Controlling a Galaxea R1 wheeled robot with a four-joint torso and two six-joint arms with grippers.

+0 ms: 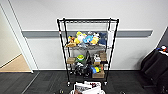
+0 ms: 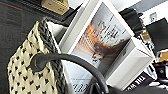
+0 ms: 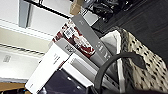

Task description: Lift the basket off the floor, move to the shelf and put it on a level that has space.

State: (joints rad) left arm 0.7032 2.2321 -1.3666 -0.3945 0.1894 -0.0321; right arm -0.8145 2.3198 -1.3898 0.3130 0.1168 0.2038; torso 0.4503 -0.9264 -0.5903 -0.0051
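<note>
The shelf (image 1: 61,45), a tall black wire rack on casters, stands straight ahead against the white wall. The level (image 1: 87,21), its highest tier, is bare. Just below me, at the near edge of the head view, is the cream woven basket (image 1: 87,89), packed with white boxes and books. In the left wrist view the basket (image 2: 27,72) is very near, and its dark handle (image 2: 75,60) arches towards the camera. The right wrist view has the basket (image 3: 145,65) from the other side, with its second handle (image 3: 110,63) arching up likewise. How either gripper stands cannot be made out.
Colourful plush toys (image 1: 85,38) crowd the second tier. Cardboard boxes (image 1: 71,60) and assorted items fill the lower tiers. An open doorway (image 1: 12,57) lies to the left. A dark draped object (image 1: 155,65) sits at the right. Dark carpet (image 1: 45,82) spreads before the rack.
</note>
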